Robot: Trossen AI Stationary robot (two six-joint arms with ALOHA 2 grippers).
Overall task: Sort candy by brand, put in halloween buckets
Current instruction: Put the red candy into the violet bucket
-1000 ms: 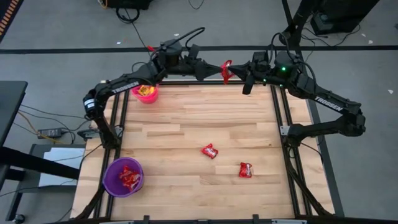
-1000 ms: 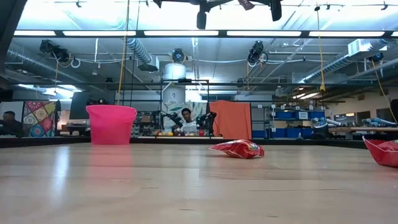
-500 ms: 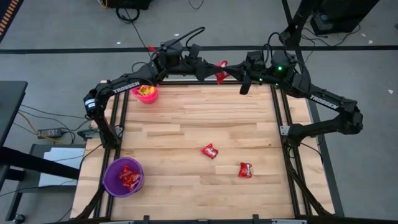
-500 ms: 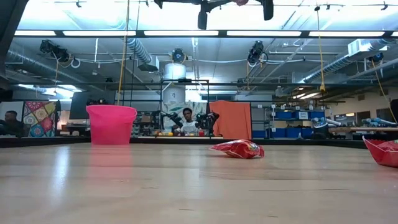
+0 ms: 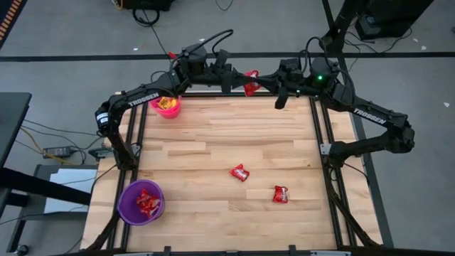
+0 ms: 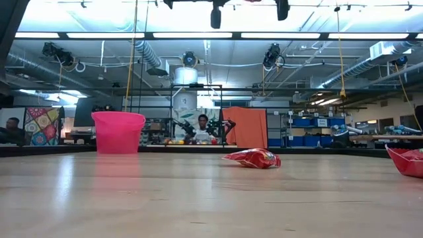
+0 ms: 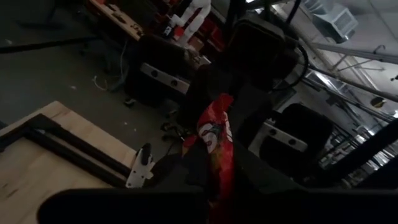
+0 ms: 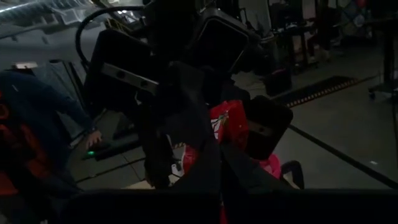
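One shiny red candy packet (image 5: 250,83) hangs in the air over the table's far edge, between my two grippers. My left gripper (image 5: 242,79) reaches it from the left and my right gripper (image 5: 258,80) from the right, both shut on it. The pink bucket (image 5: 168,107) stands at the far left with yellow candy inside. The purple bucket (image 5: 141,203) stands at the near left with red packets in it. Two more red packets (image 5: 239,172) (image 5: 281,194) lie flat on the wood. My left gripper pinches one end of the red packet (image 7: 216,163) between its two fingers, coming level from the table's left. The rest of the packet stands out beyond the fingertips, clear of the table. My right gripper pinches the packet's other end (image 8: 219,142) between its two fingers, level from the table's right. The packet is lifted clear.
In the low view the pink bucket (image 6: 117,132) stands far left, one red packet (image 6: 252,158) lies mid-table and another (image 6: 406,162) at the right edge. Black frame rails (image 5: 323,142) run along the table's sides. A person sits beyond the far edge.
My right gripper has carried the red packet a little toward the table's left, up to my left gripper, which has taken hold of it. The packets on the table and both buckets have stayed put.
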